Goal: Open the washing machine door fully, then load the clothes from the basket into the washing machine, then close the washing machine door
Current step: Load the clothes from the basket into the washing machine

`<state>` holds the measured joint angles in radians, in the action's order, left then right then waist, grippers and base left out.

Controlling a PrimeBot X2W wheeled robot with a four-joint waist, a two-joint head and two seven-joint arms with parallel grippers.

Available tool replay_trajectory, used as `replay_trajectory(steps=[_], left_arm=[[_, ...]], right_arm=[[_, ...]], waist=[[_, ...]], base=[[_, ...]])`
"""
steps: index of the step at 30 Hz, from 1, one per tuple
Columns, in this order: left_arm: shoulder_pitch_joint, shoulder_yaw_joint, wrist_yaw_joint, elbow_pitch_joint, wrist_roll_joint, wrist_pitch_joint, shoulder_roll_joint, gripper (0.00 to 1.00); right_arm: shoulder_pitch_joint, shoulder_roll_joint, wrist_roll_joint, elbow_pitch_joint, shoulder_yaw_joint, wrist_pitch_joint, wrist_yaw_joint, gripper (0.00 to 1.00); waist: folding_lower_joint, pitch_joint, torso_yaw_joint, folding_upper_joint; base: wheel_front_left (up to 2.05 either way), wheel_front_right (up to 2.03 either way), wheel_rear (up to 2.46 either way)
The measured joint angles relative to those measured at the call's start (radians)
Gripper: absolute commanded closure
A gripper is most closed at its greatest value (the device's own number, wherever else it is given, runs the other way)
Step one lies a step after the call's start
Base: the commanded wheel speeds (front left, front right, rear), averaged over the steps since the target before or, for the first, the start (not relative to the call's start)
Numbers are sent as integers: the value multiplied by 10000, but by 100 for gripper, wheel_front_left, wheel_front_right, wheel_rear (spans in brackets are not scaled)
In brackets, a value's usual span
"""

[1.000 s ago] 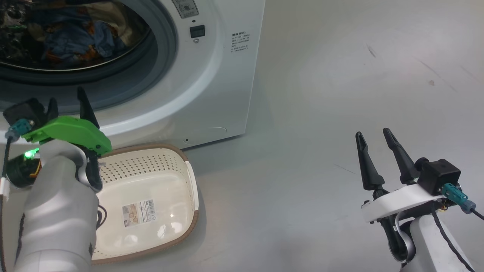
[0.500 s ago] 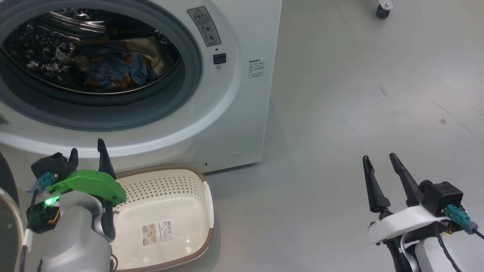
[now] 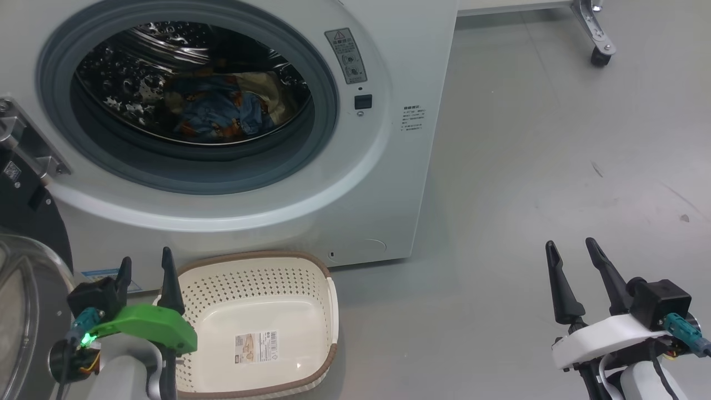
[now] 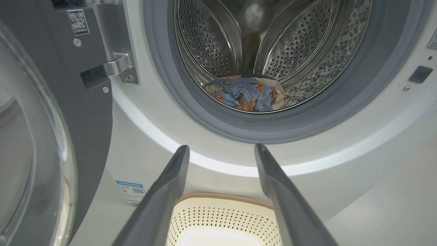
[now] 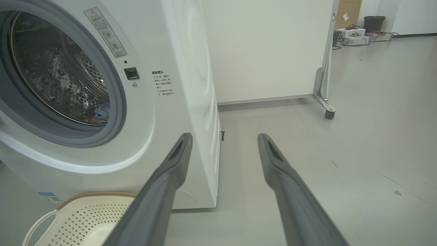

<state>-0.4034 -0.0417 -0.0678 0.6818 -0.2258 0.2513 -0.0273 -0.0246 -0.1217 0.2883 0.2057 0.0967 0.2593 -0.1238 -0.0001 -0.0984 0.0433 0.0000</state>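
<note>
Clothes (image 3: pixel 222 111) heaped at drum (image 4: pixel 307 51) bottom inside washing machine (image 3: pixel 389 183), well ahead of left fingers (image 3: pixel 168 283), which stand spread, holding nothing, over basket's (image 3: pixel 261 256) left rim. Right fingers (image 3: pixel 561 289) spread too, far right above floor (image 3: pixel 527 166).

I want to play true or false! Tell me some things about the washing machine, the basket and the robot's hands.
1. The clothes lie inside the washing machine. True.
2. The basket is full of clothes. False: only a label sticker lies on its floor.
3. The washing machine door is shut. False: it stands open on the robot's left.
4. The left gripper and the right gripper are both open and empty. True.
</note>
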Motion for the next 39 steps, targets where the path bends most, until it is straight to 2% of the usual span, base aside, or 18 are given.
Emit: replay_trajectory(steps=[9,19,39], left_arm=[[1472,-92,86,-1018,82,0,-8,0],[2613,-439,190,-2192,-148,0,-17,0],[3805,-1005,627,-3852,-209,0,-48,0]], right_arm=[[76,-19,-44,2,245,0,0,0],[421,-59,-44,75,297,0,0,0],[642,-105,-58,631,276,-2,0,0]], waist=[[0,375,-341,0],[0,730,-356,0],[0,819,-394,0]], base=[[0,0,0],[0,0,0],[0,0,0]])
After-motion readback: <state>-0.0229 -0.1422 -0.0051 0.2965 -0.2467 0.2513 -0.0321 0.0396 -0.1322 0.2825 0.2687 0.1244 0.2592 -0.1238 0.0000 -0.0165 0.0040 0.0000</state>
